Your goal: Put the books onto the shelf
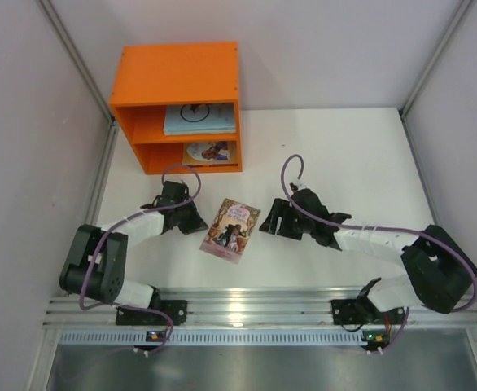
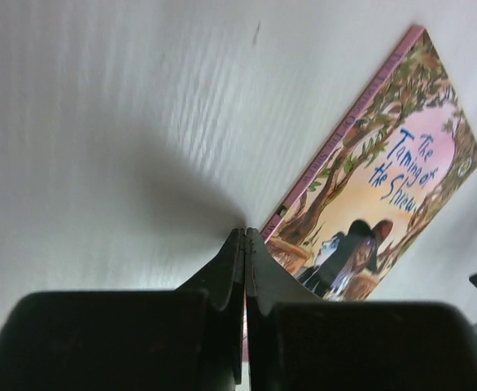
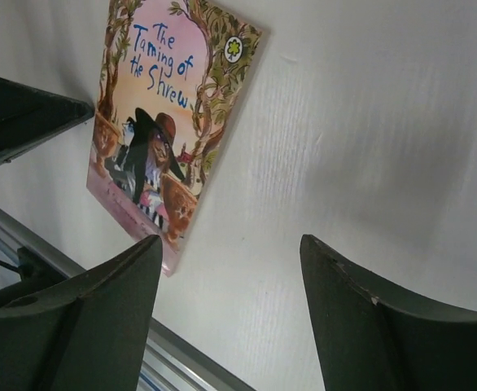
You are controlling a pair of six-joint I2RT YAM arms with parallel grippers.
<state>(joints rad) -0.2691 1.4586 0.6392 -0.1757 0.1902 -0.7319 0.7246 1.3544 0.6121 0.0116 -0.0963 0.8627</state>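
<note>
White worktop [image 1: 344, 163] between pale walls carries an orange shelf [image 1: 177, 73] at 11 o'clock, with a pale blue-white book [image 1: 199, 119] in its upper compartment and a second book [image 1: 210, 151] in the lower one. The left jaws are pressed fully together, holding nothing, at 9 o'clock of the pinkish book [image 1: 232, 230]. Their tips are just beside its spine edge; whether they touch it I cannot tell. That book lies flat, cover up, near the middle of the worktop. It is a thin paperback showing trees, two figures and a blue hand-lettered title. The right jaws stand wide apart and empty at its 3 o'clock. Lying so flat and thin, it offers little edge to pinch. A closing grip may only skate over the cover, crease it, or shove the book sideways past the left tips.
</note>
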